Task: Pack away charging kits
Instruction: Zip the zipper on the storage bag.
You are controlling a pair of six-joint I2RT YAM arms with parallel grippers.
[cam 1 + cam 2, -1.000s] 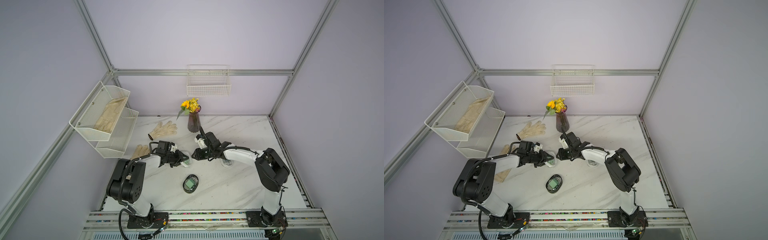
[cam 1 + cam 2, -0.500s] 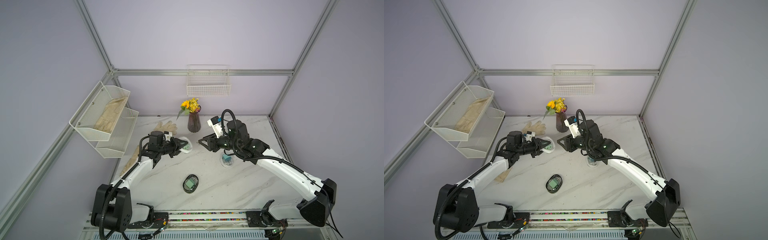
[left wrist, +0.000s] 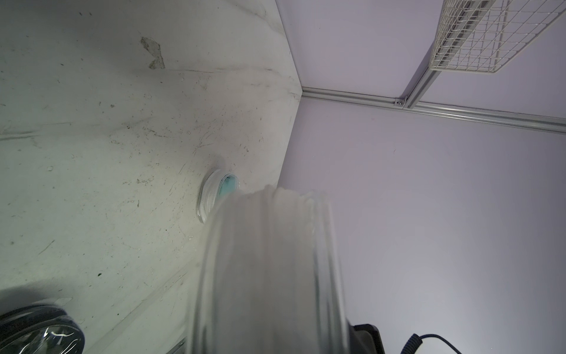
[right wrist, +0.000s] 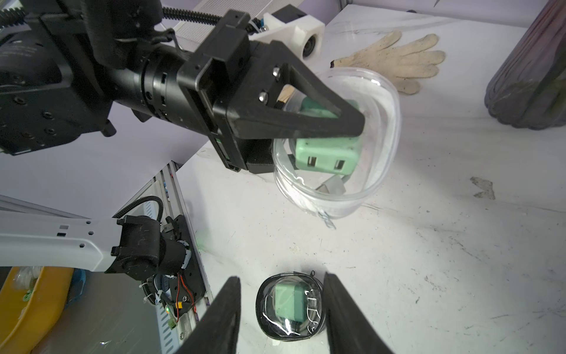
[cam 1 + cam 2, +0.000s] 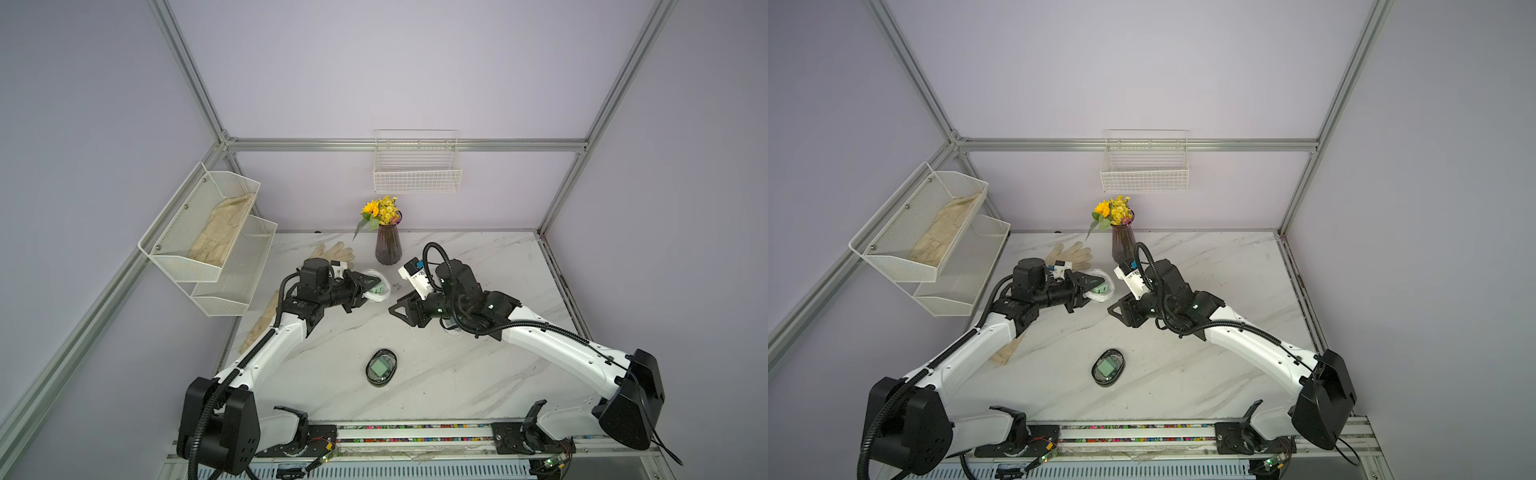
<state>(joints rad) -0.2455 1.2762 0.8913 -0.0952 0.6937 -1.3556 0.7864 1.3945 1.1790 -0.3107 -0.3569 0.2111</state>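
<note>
Inside clear case (image 4: 381, 144) in left end effector (image 5: 368, 293), mint adapter (image 4: 326, 153)

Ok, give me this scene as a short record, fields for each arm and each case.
Left end effector: shut on the open clear case
Held case contents: mint green adapter
Right end effector: open, empty
Black-rimmed case: on the marble table, second mint adapter and white cable inside
Third case: on table, teal adapter inside

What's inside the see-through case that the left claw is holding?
A mint green plug sits inside the case, with a small pale piece beside it. The left claw covers part of the plug, so any cable behind its finger is hidden.
</note>
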